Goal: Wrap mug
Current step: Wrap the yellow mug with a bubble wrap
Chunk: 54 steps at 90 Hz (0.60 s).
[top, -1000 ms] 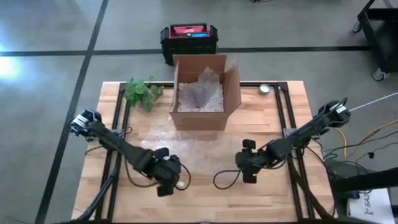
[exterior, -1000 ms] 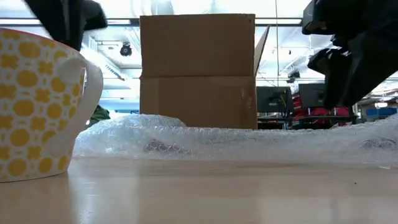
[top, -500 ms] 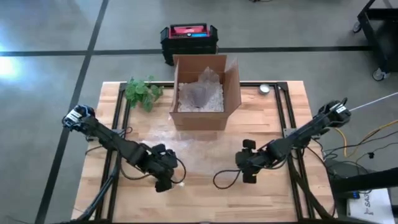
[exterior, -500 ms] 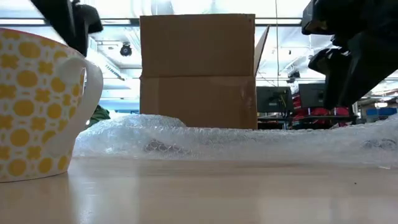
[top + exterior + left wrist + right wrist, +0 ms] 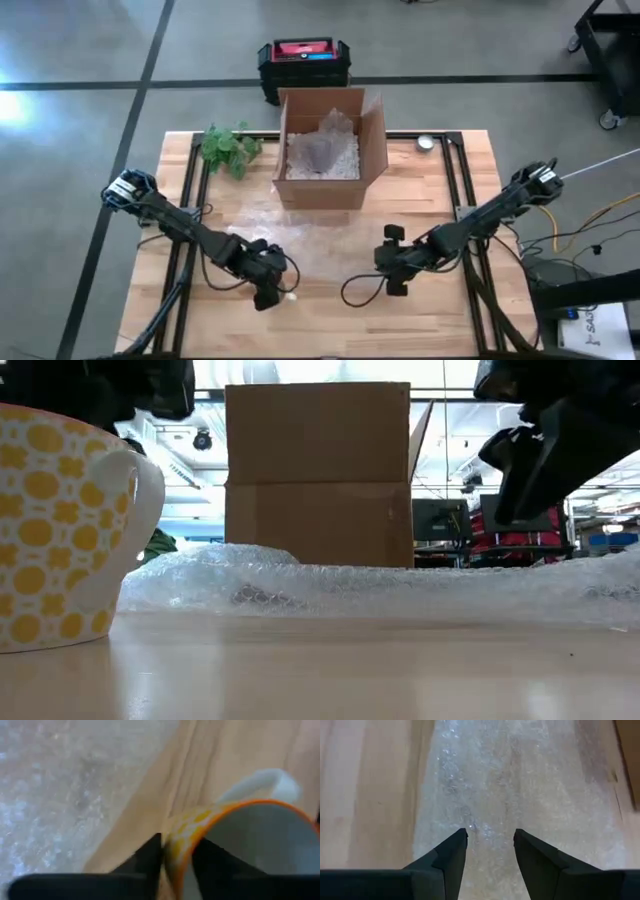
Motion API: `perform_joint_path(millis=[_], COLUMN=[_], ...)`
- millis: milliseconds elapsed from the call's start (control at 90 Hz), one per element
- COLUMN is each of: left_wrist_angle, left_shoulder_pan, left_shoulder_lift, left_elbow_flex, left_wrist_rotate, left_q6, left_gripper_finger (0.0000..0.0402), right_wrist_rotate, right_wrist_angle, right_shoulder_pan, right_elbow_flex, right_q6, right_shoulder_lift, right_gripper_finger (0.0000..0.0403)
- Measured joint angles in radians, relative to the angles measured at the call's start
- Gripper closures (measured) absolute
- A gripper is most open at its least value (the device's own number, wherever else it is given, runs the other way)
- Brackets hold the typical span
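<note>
Wooden table [image 5: 470, 310], cardboard box [image 5: 330, 160], bubble wrap [image 5: 320, 245], mug [image 5: 60, 530], green plant [image 5: 228, 148]

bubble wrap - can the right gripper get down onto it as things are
Probably yes. The right gripper hangs open directly over the bubble wrap, with nothing between its fingers and the sheet. The mug sits off the sheet at the left gripper, whose fingers straddle its rim.

left gripper [image 5: 176, 851] jaws pinched, right gripper [image 5: 490, 845] jaws apart

Bare table [image 5: 330, 320] lies open in front of the bubble wrap [image 5: 320, 245]. Behind the wrap the box [image 5: 325, 190] blocks passage; a plant [image 5: 228, 148] stands left of the box.
</note>
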Motion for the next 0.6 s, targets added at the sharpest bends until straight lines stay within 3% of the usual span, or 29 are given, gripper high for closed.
perform_joint_path(millis=[56, 144, 289, 378, 600], left_wrist_angle=[-0.004, -0.013, -0.02, -0.032, -0.034], left_shoulder_pan=[0.001, 0.014, 0.056, 0.121, 0.281], left_shoulder_lift=[-0.004, -0.021, -0.02, 0.008, 0.068], left_elbow_flex=[0.01, 0.083, 0.225, 0.26, 0.258], left_wrist_rotate=[0.001, -0.004, -0.158, -0.195, -0.186], left_q6=[-0.011, 0.009, 0.171, 0.242, 0.321], left_gripper_finger=[0.0386, 0.0385, 0.0395, 0.0395, 0.0395], right_wrist_rotate=[0.001, 0.002, 0.083, 0.098, -0.051], right_wrist_angle=[0.03, 0.098, 0.255, 0.328, 0.412], right_shoulder_pan=[0.0, 0.0, 0.0, -0.008, -0.022], right_elbow_flex=[0.0, 0.0, 0.0, 0.0, -0.001], right_q6=[-0.011, -0.029, -0.108, -0.147, -0.107], right_shoulder_lift=[-0.001, 0.0, 0.063, 0.122, 0.203], right_gripper_finger=[0.025, 0.0252, 0.0261, 0.0268, 0.0288])
